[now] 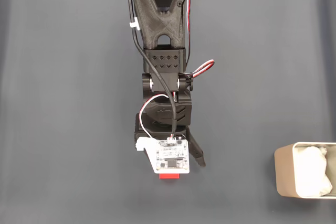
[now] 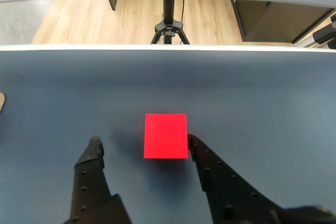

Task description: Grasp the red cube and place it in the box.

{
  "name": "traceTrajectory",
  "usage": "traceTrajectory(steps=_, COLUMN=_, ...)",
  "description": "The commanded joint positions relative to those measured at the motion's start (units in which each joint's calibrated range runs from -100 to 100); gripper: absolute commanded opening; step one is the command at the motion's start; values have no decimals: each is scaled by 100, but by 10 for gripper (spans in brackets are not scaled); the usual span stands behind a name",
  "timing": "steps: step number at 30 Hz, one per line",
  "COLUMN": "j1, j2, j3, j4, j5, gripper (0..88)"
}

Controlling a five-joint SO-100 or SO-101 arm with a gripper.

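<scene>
The box [image 1: 284,174] stands well to the right of the gripper [image 1: 181,167] in the fixed view, with white padding [image 1: 312,174] inside. The cube [image 2: 165,135] is bright red and plain. It sits on the dark table [image 1: 63,129] between the spread fingers [image 2: 92,166], just beside the right one, not grasped. Bare table lies all around.

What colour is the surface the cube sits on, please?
Dark blue-grey, plain; the table shows best around the red cube in the wrist view.
</scene>
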Motion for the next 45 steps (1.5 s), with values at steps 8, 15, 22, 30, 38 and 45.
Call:
traceTrajectory(steps=8, j1=-79, j2=70, j3=-532, j4=-110, j5=-54, gripper=370)
traceTrajectory(steps=15, j1=-86, j2=96, j3=-550, j4=-94, j5=-44, gripper=367)
traceTrajectory(steps=22, j1=-93, j2=122, j3=-550, j4=-110, j5=-29, gripper=361)
traceTrajectory(steps=30, j1=-100, j2=122, j3=-541, j4=-45, j5=49, gripper=202)
traceTrajectory(steps=38, j1=-100, j2=18, j3=-495, j4=4, j5=73, gripper=106)
traceTrajectory(steps=45, j1=-107, j2=-77, j3=-486, j4=29, j5=73, gripper=55)
